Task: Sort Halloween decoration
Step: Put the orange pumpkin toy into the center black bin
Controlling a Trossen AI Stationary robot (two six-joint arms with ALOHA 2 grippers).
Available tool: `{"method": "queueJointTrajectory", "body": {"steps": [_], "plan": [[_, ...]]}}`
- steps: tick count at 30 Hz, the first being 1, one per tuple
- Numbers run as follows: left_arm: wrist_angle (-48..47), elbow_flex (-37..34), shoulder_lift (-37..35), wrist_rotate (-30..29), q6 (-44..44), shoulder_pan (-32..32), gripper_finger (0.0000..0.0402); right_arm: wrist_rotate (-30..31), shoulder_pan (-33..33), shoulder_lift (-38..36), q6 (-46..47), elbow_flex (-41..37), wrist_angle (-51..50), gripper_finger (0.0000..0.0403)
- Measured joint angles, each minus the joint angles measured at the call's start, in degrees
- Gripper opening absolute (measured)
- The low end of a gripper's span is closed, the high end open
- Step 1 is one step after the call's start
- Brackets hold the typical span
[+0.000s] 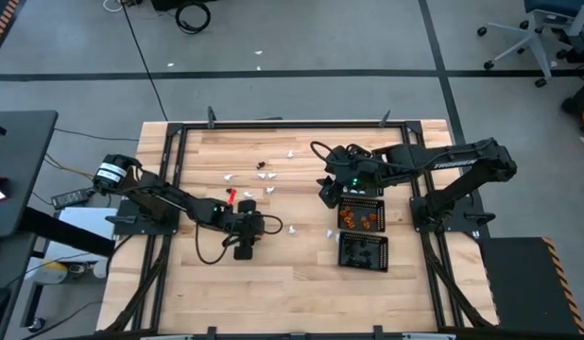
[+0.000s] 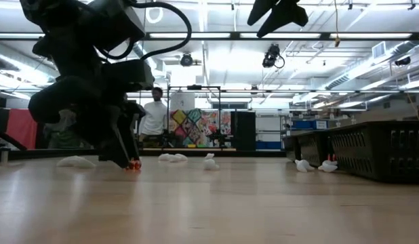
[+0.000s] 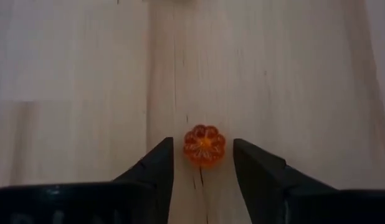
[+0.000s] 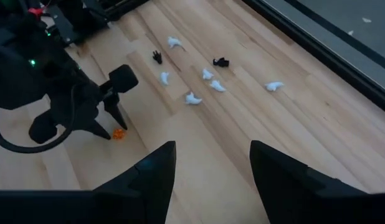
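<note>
Pumpkin trinket (image 3: 204, 145), orange, lies on the counter (image 3: 292, 81) between the left gripper (image 3: 204, 163)'s parted fingers, untouched

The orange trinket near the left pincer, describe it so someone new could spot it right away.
On the wooden table, find the left arm's open pincer, lowered to the boards. Between its tips lies the orange trinket, round and lobed like a small pumpkin. The trinkets scattered nearby are white or black; this one is orange.
</note>
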Motion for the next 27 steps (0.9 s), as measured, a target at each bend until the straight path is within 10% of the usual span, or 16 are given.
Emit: {"method": "queueJointTrajectory", "body": {"steps": [27], "plan": [[8.85,-0.04,1.09,2.22,-2.02,0.62,0.0074,-0.42,0.04,-0.07,-0.11,0.00,-0.22,0.0210]]}}
